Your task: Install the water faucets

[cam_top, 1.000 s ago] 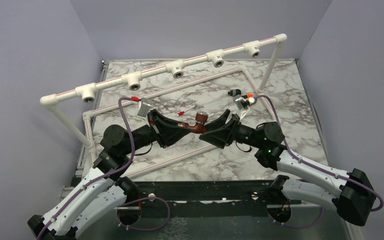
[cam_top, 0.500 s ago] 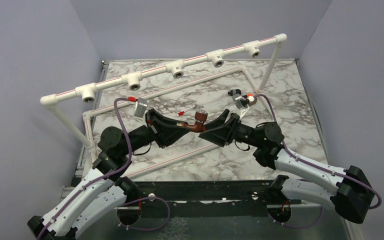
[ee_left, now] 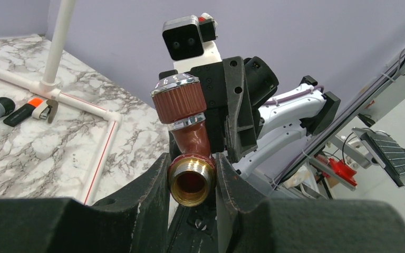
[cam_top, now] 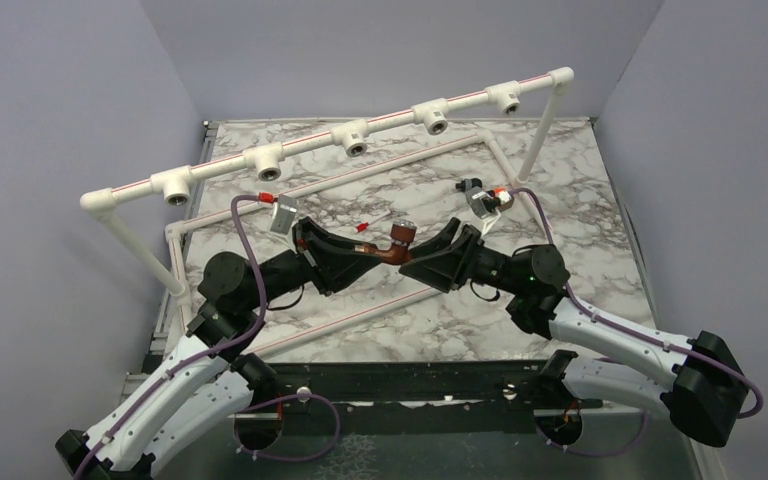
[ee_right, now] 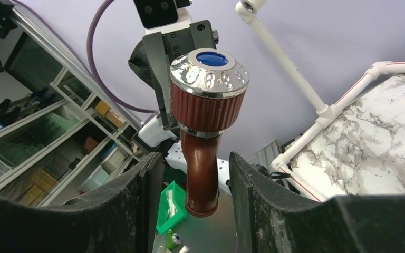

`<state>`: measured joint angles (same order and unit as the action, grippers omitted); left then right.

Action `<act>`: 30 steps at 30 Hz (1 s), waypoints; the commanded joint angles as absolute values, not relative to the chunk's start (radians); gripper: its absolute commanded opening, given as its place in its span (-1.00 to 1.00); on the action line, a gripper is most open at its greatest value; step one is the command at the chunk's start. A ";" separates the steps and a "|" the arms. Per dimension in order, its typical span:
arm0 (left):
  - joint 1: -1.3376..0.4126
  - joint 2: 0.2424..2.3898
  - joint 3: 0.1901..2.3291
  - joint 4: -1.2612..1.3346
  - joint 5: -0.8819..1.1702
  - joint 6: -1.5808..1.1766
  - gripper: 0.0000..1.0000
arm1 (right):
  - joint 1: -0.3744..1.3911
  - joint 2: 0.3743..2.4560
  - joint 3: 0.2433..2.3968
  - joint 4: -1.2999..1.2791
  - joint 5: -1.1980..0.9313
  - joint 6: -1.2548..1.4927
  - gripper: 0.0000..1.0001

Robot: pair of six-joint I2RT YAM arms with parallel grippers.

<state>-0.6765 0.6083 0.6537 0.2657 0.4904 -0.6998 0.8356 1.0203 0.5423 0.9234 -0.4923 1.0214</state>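
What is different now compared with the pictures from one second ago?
The right gripper has narrowed its jaws, closer around the water faucet; its fingers flank the stem with gaps, not gripping yet. The left gripper stays shut on the faucet's threaded end, and the white pipe frame has not moved.

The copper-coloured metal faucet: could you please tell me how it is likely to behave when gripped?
Probably rigid and heavy for its size: the reddish-brown, copper-coloured metal faucet looks solid, with a brass threaded end. Its smooth glossy stem may slip or twist between the jaws; the ribbed knob should grip better. Round, it might roll if set down.
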 commanded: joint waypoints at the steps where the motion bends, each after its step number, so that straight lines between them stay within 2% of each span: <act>1: -0.680 0.615 0.654 0.313 0.516 -0.693 -1.00 | 0.830 1.027 0.575 0.965 -0.490 1.027 0.04; 10: -0.680 0.628 0.656 0.314 0.522 -0.685 -1.00 | 0.830 1.031 0.573 0.968 -0.483 1.025 -0.09; 15: -0.681 0.627 0.654 0.314 0.522 -0.683 -1.00 | 0.830 1.032 0.562 0.977 -0.479 1.031 -0.36; 17: -0.680 0.625 0.653 0.314 0.519 -0.683 -1.00 | 0.830 1.029 0.559 0.980 -0.476 1.031 -0.62; 18: -0.680 0.624 0.652 0.314 0.520 -0.683 -1.00 | 0.829 1.029 0.557 0.980 -0.474 1.032 -0.87; 19: -0.680 0.624 0.652 0.314 0.520 -0.683 -1.00 | 0.829 1.028 0.557 0.980 -0.473 1.032 -0.97; 24: -0.681 0.622 0.643 0.311 0.504 -0.688 -1.00 | 0.829 1.025 0.551 0.996 -0.468 1.034 -0.99; 28: -0.680 0.622 0.650 0.288 0.492 -0.679 -0.40 | 0.829 0.997 0.558 0.950 -0.462 1.000 -0.99; 29: -0.680 0.623 0.654 0.277 0.489 -0.676 -0.22 | 0.830 0.987 0.560 0.935 -0.456 0.988 -0.99; 30: -0.680 0.624 0.662 0.262 0.483 -0.670 0.06 | 0.830 0.976 0.562 0.913 -0.449 0.974 -0.99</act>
